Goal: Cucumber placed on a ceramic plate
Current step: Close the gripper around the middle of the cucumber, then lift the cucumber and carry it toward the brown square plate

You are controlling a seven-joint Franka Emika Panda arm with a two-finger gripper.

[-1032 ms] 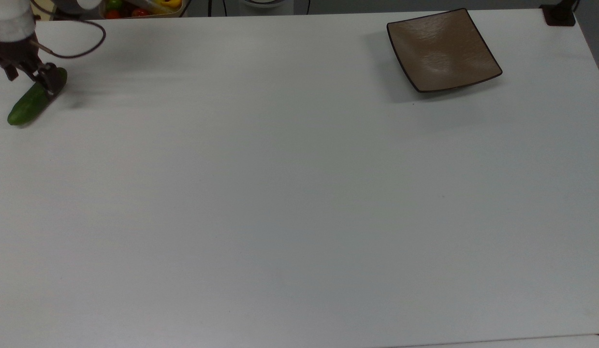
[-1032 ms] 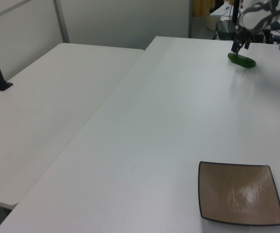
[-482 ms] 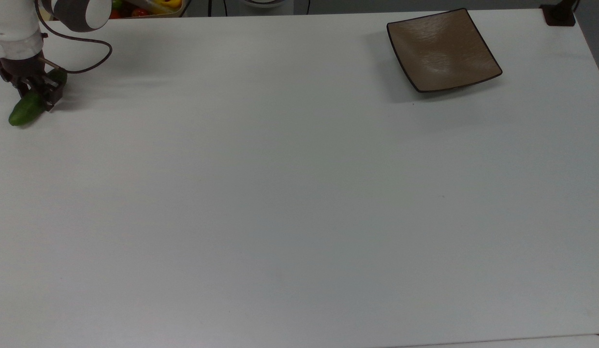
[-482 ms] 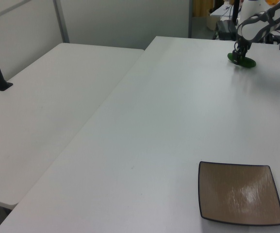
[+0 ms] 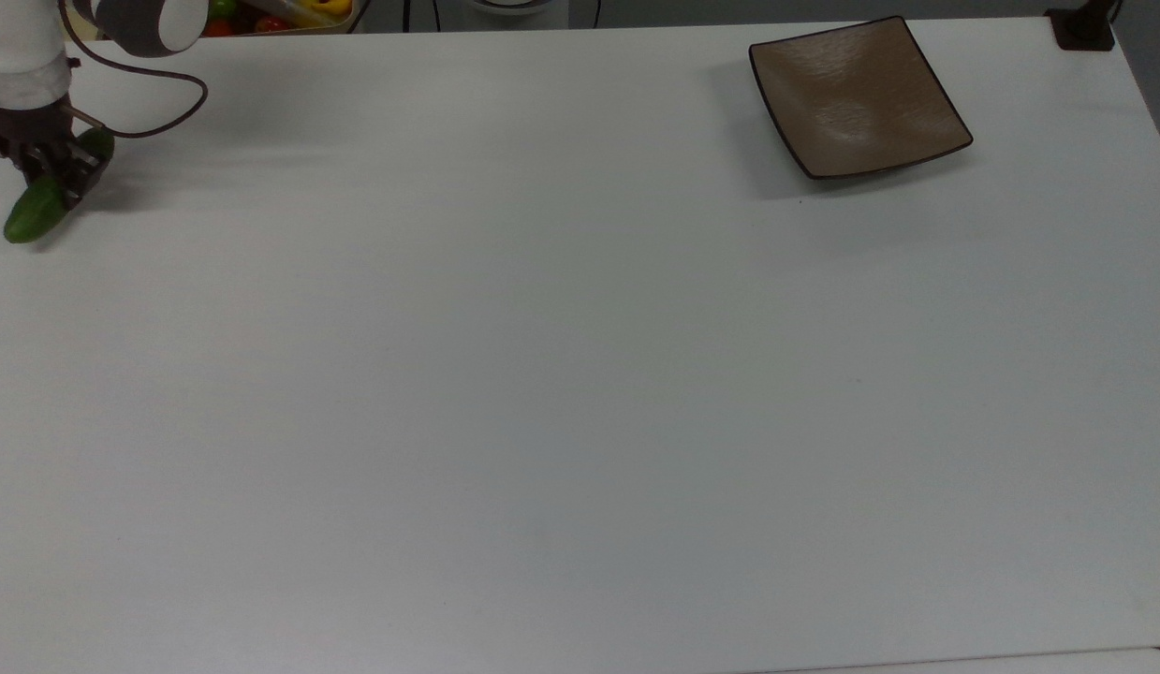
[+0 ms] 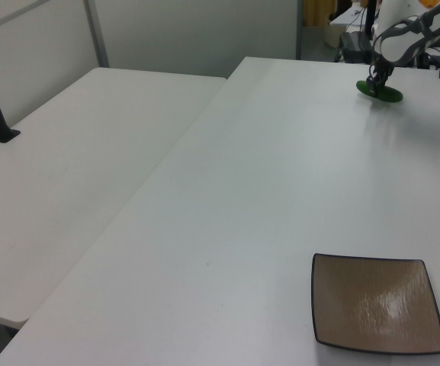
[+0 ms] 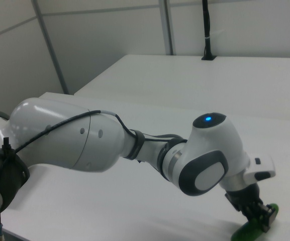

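In the top view, the gripper [image 5: 57, 173] is at the tabletop's [image 5: 542, 374] far left edge, near its upper-left corner, pointing down from the white arm [image 5: 22, 47]. Its dark fingers are closed across the middle of the cucumber [image 5: 32, 211], which runs slantwise with its lower end toward the top view's left edge and its upper end [image 5: 97, 140] poking out on the other side of the fingers. Whether the cucumber rests on the tabletop or is a little off it cannot be told. A dark cable [image 5: 158, 117] loops from the wrist over the tabletop just beside it. Behind the tabletop's far edge stands a container of coloured produce [image 5: 280, 14]. Well apart, near the upper-right corner, the ceramic plate [image 5: 856, 98] lies bare, turned slightly askew to the tabletop's edges. A black mount [image 5: 1083, 28] sits at that corner.

In the left view, the plate [image 6: 376, 313] is by the near edge and the gripper [image 6: 375, 82] with the cucumber [image 6: 387, 94] at the far end.

In the right view, the arm [image 7: 134, 150] reaches down to the gripper [image 7: 258, 216], fingers on the cucumber [image 7: 245, 232].
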